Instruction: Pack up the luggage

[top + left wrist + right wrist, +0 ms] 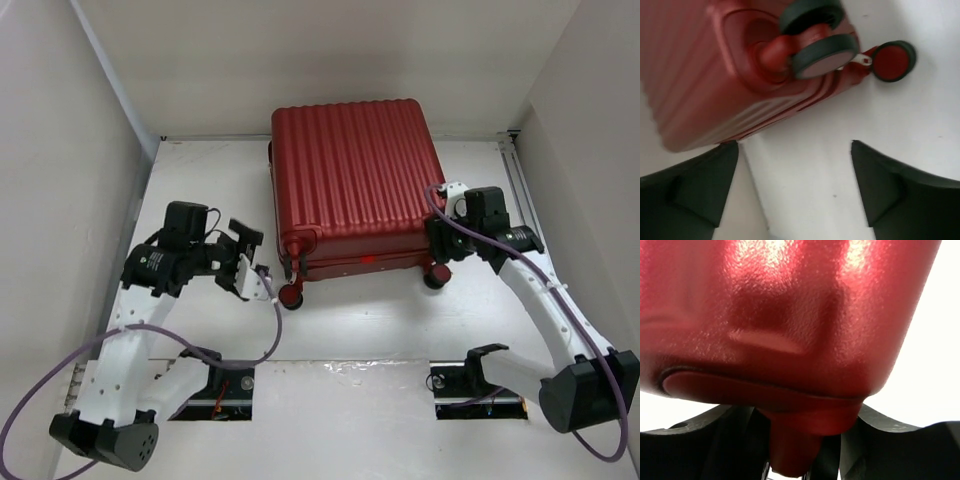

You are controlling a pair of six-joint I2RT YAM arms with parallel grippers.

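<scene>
Top external view has the closed luggage [350, 180] lying flat on the counter [380, 320] between both hands, a stiff, slick, likely heavy shell best taken by its casters [825, 55]: left hand [252, 263] released just beside one, right hand [441, 243] straddling another, clamped or not I cannot tell.

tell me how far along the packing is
Done: the dark-red suitcase lies closed on the table, no lining showing. In hand: the right gripper brackets its near right wheel mount; whether it grips is unclear. The left gripper hangs open and empty beside the near left wheel. Left: any fastening, which these views cannot confirm.
</scene>
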